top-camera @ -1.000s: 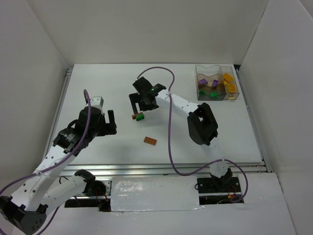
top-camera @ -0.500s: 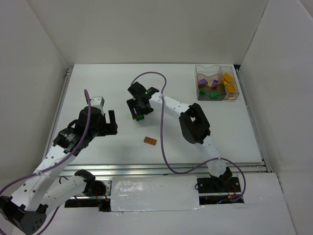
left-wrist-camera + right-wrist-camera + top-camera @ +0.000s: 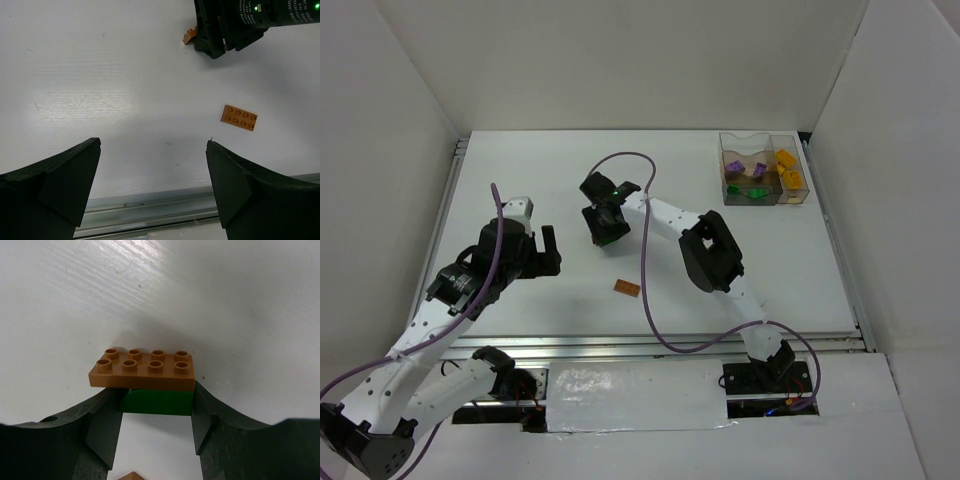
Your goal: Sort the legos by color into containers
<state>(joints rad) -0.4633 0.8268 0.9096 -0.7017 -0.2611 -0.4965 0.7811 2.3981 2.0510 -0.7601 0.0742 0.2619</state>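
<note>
Centre of the top view: right gripper [image 3: 604,226], now lowered over the green-and-brown stack [image 3: 142,375] that lay beside it a second ago, fingers clenched on the green half. Left gripper [image 3: 152,150]: spread wide, unmoved (holding nothing). Loose brown brick [image 3: 627,288] lies below, beside the purple cable [image 3: 643,270]. Box [image 3: 742,150]: upper right, well apart.

White links [image 3: 665,212], blk joints [image 3: 710,262], purple cables [image 3: 647,290], green LED [image 3: 256,7]

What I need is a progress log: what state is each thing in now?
left pincer: open, empty.
right pincer: closed on green brick's sides.
green brick: gripped, brown plate stacked on it.
loose brown plate: flat on table, studs up.
container: open-topped, holding bricks.
</note>
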